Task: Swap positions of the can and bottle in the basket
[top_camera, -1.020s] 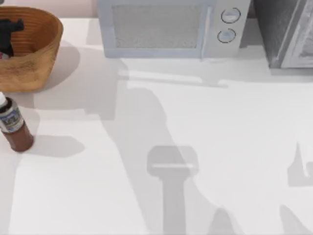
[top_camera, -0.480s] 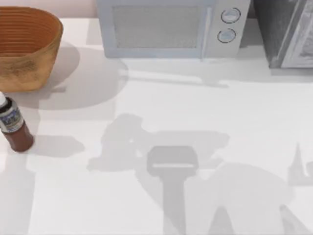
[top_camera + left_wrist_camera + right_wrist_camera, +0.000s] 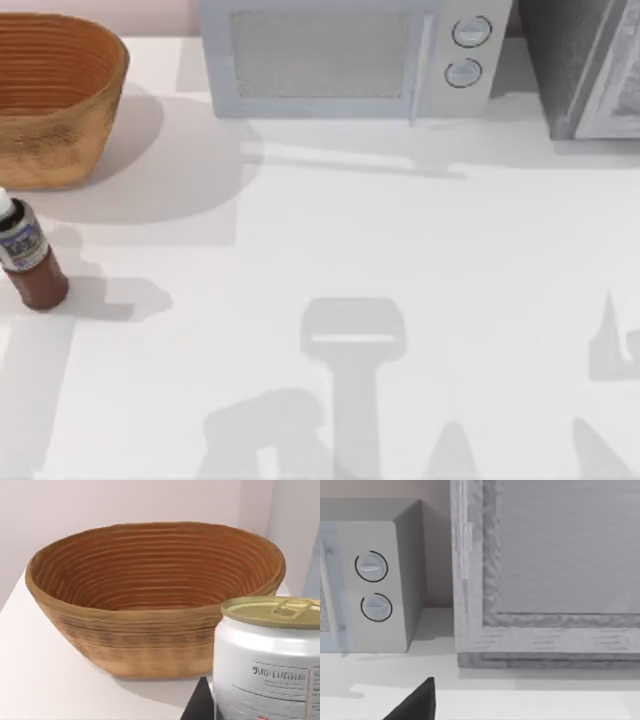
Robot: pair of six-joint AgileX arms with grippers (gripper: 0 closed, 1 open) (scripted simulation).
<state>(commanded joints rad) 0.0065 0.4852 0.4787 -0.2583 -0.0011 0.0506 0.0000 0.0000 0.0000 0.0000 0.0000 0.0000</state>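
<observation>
The can [image 3: 270,655], white with a dull gold pull-tab top, stands very close in the left wrist view. A dark finger [image 3: 199,706] of my left gripper lies against its side, so the gripper is shut on it. Behind the can is the wicker basket [image 3: 140,635], with nothing showing inside. From above, the basket [image 3: 70,140] sits at the table's far left corner. The bottle [image 3: 28,260], reddish-brown with a white cap and blue label, stands upright on the table in front of the basket, at the left edge. A dark fingertip [image 3: 415,702] of my right gripper shows in the right wrist view.
A grey microwave [image 3: 350,60] stands along the back edge, with two round knobs [image 3: 467,50]. A grey cabinet [image 3: 590,70] fills the back right corner. Arm shadows fall on the white tabletop [image 3: 400,230] near the front.
One second ago my left gripper reached into the basket; it has since left the top view. The arm's shadow has slid toward the table's front edge. The bottle has not moved.
</observation>
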